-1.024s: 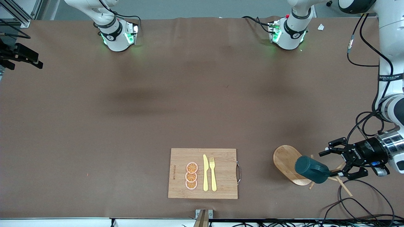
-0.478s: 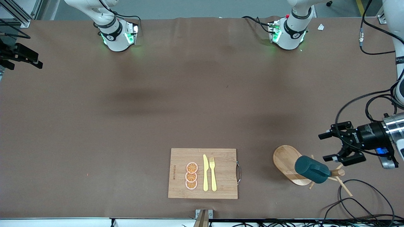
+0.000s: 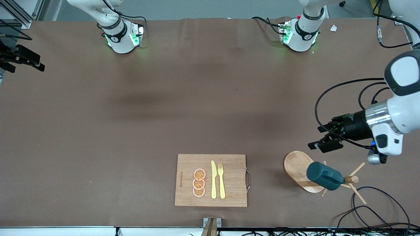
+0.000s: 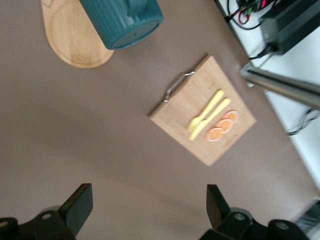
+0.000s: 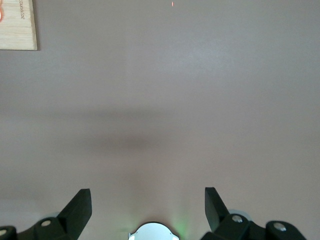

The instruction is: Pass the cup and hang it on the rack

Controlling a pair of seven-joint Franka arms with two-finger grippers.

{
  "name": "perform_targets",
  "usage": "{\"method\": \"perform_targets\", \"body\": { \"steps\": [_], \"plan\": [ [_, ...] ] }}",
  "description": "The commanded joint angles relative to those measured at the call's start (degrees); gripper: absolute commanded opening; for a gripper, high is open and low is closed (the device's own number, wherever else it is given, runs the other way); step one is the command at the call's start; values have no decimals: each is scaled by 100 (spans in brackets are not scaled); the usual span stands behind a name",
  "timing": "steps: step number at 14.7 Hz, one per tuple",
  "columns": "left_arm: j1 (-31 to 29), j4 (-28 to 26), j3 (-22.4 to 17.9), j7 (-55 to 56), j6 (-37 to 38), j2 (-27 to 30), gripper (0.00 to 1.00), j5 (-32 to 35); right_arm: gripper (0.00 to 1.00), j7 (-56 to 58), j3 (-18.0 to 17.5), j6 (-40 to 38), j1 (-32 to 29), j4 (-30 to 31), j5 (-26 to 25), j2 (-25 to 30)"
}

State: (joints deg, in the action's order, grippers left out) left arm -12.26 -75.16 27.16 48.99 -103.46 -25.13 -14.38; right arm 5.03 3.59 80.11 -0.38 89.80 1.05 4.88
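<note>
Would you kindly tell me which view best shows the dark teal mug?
The front view: the whole dark teal mug hangs on the wooden rack. The left wrist view cuts off its top; the right wrist view misses it.

I see the brown table (image 3: 131, 131) carrying the rack (image 3: 299, 170) toward the left arm's end, beside a cutting board (image 3: 229, 180)

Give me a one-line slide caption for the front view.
Cup hung on the rack; open left gripper empty above the table beside it.
</note>
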Motion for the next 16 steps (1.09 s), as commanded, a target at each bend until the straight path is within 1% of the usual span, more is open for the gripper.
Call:
{"method": "perform_targets", "body": {
  "steps": [1,3,4,6,7,9,10,11,12,13,14,15,16],
  "plan": [
    [-66,-104,577,-47,246,245,100,1152,100,60,-8,5,12,116,-61,145],
    [-49,-139,1008,-38,396,386,100,1926,100,60,-8,5,12,108,-61,145],
    [-49,-148,1158,-47,492,491,100,2252,100,60,-8,5,21,108,-61,145],
    [-84,-157,1457,-117,825,579,100,2754,100,60,-17,5,21,108,-61,145],
    [-93,-148,1554,-283,958,676,100,3008,100,51,-17,13,21,108,-61,145],
    [-32,-157,1486,-1036,994,895,100,3213,100,60,-8,13,12,108,-61,145],
    [64,-157,1285,-1475,1003,1001,100,3161,100,60,-16,14,21,108,-61,145],
    [292,-174,883,-1845,1090,1167,100,3126,100,60,-8,14,21,108,-61,145],
    [685,-209,400,-2171,1195,1343,100,3038,100,60,-8,22,21,108,-61,145],
    [994,-236,-83,-2296,1231,1484,100,2829,100,60,-16,22,21,108,-61,145],
    [1119,-253,-419,-2341,1284,1624,100,2496,100,60,-17,22,21,108,-61,145],
    [1172,-306,-596,-2350,1371,1721,100,2240,100,60,-17,22,21,108,-61,145],
    [1260,-332,-807,-2419,1433,1827,100,2124,100,60,-8,22,21,108,-61,145]
  ]
}}
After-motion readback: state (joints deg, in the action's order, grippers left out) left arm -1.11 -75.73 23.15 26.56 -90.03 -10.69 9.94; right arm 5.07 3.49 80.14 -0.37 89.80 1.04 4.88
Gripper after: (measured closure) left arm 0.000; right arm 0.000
